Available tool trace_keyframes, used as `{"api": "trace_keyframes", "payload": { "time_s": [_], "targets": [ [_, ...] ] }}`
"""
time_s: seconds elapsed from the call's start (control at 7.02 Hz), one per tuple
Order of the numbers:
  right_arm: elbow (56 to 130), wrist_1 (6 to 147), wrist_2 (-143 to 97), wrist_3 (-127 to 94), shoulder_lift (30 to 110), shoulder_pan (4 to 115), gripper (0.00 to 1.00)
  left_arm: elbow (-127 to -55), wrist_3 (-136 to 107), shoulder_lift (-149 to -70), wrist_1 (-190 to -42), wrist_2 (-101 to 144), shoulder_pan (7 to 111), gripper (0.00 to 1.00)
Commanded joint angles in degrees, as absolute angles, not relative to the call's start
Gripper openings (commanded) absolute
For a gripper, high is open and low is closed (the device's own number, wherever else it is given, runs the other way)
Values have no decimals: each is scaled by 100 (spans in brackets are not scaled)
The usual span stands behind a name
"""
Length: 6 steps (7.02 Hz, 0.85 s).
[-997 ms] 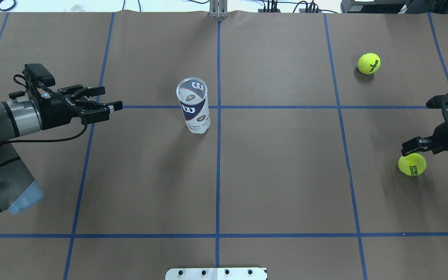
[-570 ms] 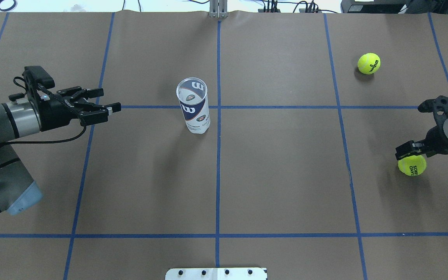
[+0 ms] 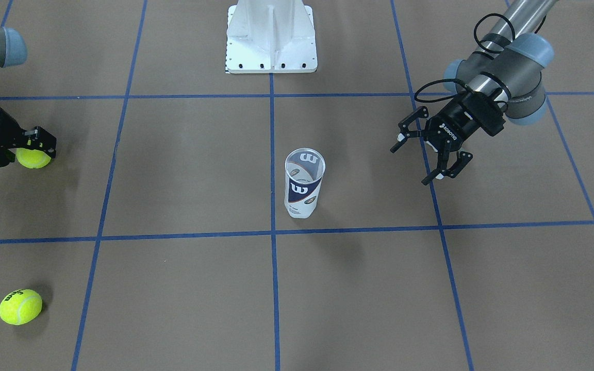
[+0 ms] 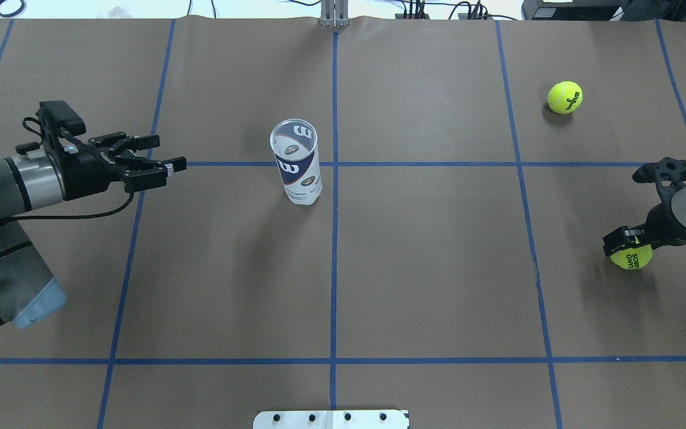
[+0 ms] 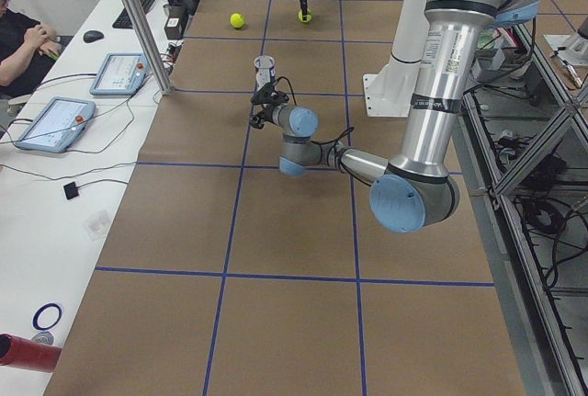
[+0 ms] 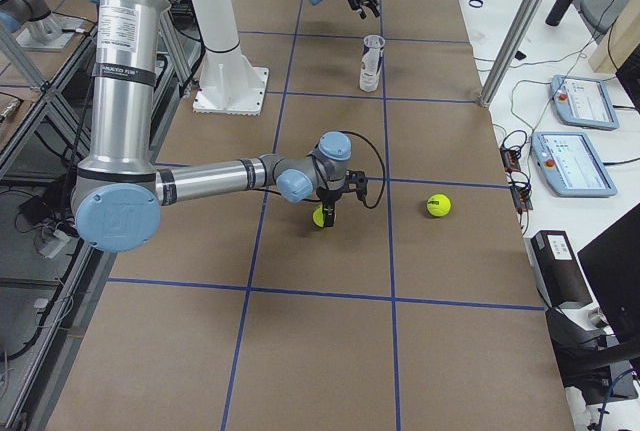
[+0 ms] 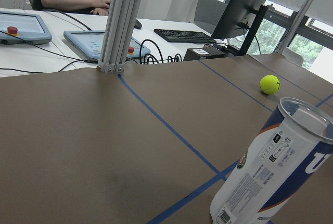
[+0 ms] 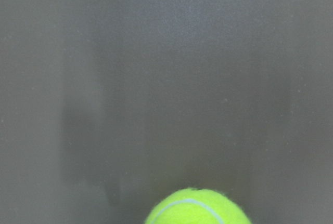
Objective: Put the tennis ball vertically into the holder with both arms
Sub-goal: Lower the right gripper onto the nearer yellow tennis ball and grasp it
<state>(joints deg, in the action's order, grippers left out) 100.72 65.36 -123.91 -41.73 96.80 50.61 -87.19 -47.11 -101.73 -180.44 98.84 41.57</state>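
Holds left gripper (image 4: 170,152) spread wide, level with the upright holder (image 4: 296,167) and apart on its left, probably to steady it. Poses right gripper (image 4: 623,244) over tennis ball (image 4: 632,261), far right of holder, for pickup; still open.

Right hand (image 4: 624,245) over tennis ball (image 4: 632,261), grip I can't make out, ball cut off in its wrist view, holder (image 7: 270,182) base cropped in left wrist view

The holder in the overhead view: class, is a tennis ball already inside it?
No: the holder stands empty, with one tennis ball and the other ball out on the table.
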Motion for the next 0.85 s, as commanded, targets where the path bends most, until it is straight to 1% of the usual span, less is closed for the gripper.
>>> {"api": "trace_keyframes", "payload": {
  "time_s": [0.0, 0.14, 0.43, 0.71],
  "targets": [
    [10107, 6513, -12384, -4131, 9668, 5071, 0, -8710, -4711, -10221, -18035, 9879, 4149, 99],
    [10186, 6513, -12419, -4105, 9642, 5089, 0, -8710, -4711, -10291, -18000, 9879, 4140, 99],
    [10467, 6513, -12785, -4104, 9580, 5526, 0, -8500, -4772, -10616, -17965, 9879, 4114, 99],
    [10459, 6556, -13262, -4174, 9134, 5975, 0, -8394, -4607, -10740, -18017, 9800, 3667, 98]
  ]
}}
